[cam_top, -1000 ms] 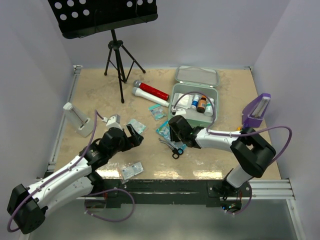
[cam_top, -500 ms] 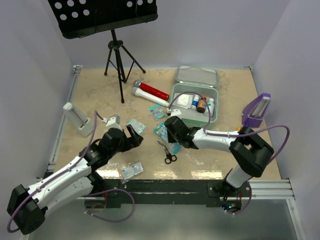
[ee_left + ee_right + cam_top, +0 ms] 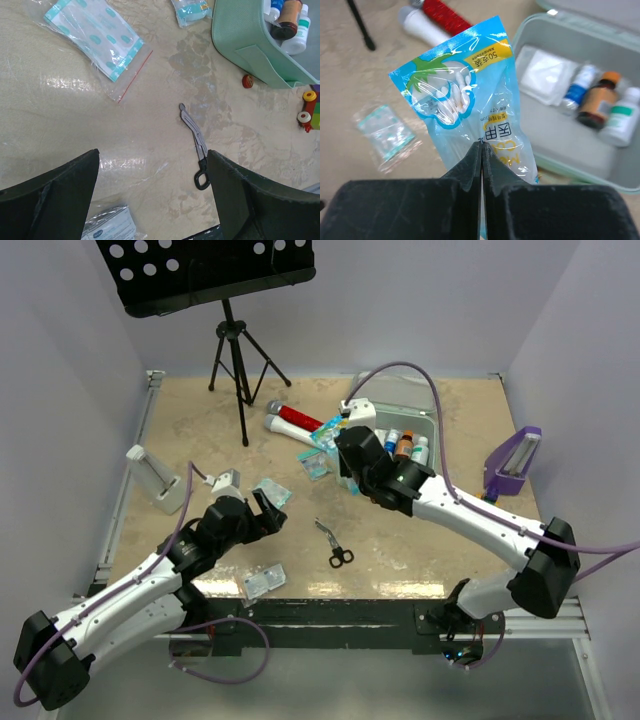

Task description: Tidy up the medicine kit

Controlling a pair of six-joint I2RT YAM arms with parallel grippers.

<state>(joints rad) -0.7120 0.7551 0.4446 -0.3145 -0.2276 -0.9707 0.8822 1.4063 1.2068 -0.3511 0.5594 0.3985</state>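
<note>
Right wrist view: your right claw [image 3: 481,145] is pinched shut on the blue swab packet [image 3: 465,95], held up beside the open medicine kit [image 3: 570,145] on the counter [image 3: 350,75]. Next, I'd carry it over the box and release. Your left claw [image 3: 152,165] gapes empty.

The counter [image 3: 200,420] is mottled beige, marble-like. The medicine kit [image 3: 240,45] is mint green. Inside it I see a brown bottle [image 3: 597,102] with an orange cap, a blue-and-white bottle [image 3: 577,90], and a white bottle [image 3: 620,117] with a teal label. The packet [image 3: 470,90] is bright blue with a yellow band, a green leaf and a clear window. The scissors [image 3: 196,145] have grey blades and black handles. A clear bag [image 3: 97,37] carries teal ovals and a red seal line. The stand [image 3: 515,455] is black.
</note>
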